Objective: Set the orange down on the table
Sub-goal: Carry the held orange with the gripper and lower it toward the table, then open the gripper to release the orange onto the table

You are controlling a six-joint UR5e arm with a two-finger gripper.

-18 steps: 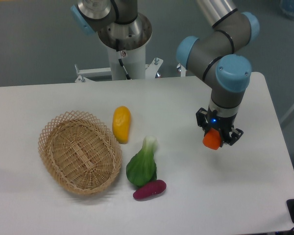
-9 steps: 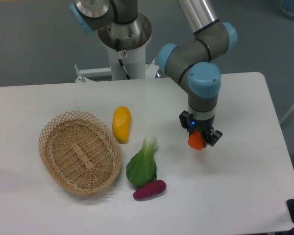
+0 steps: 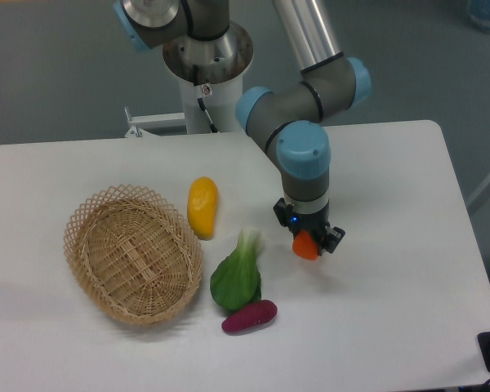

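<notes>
The orange [image 3: 306, 246] is a small bright-orange fruit held between the black fingers of my gripper [image 3: 308, 242]. The gripper is shut on it and holds it just over the white table [image 3: 392, 310], right of the green leafy vegetable. Part of the orange is hidden by the fingers. The orange does not touch the tabletop.
A woven wicker basket [image 3: 133, 253] stands at the left. A yellow oblong fruit [image 3: 202, 207] lies beside it. A green leafy vegetable [image 3: 238, 273] and a purple oblong vegetable [image 3: 249, 316] lie left of and below the gripper. The robot base [image 3: 206, 65] stands behind the table.
My gripper has moved left across the table with the orange in it, from the right side toward the leafy vegetable, and a little lower in the picture.
</notes>
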